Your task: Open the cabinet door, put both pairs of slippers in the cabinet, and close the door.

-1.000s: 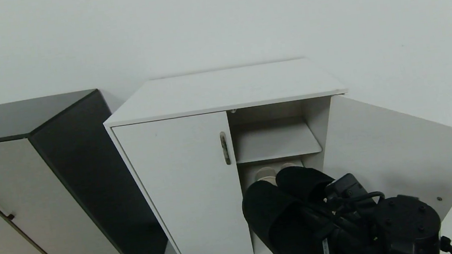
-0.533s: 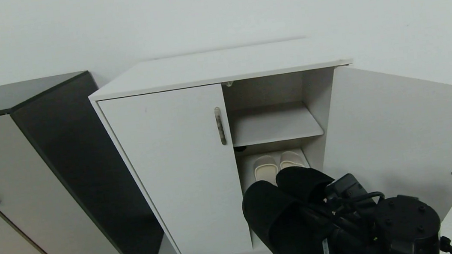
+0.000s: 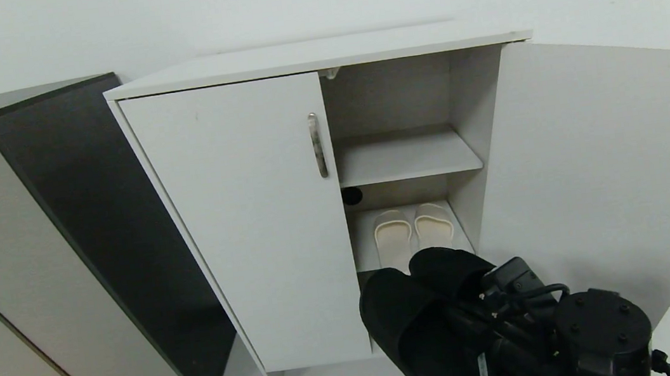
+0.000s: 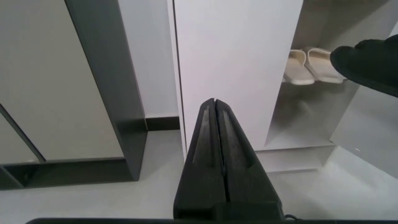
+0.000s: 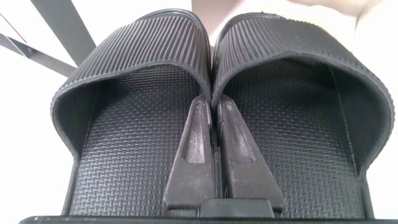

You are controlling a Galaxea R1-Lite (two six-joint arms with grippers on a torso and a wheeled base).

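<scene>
Rubbery, likely light and bendy: pinches the black ribbed rubber slippers (image 5: 155,74) by their touching inner walls with the clamped right gripper (image 5: 214,106), near the lower-shelf front edge of the white wooden cabinet (image 3: 319,56), with the left gripper (image 4: 214,106) pressed together, empty.

We see the white wooden cabinet (image 3: 319,56) at frame centre, its right door (image 3: 595,169) swung wide, left door (image 3: 243,225) shut. Cream rubber slippers (image 3: 414,232) lie side by side on a lower shelf. Black ribbed slippers (image 3: 414,312) sit lower centre before the opening, pinched together by the right gripper (image 5: 213,106).
</scene>
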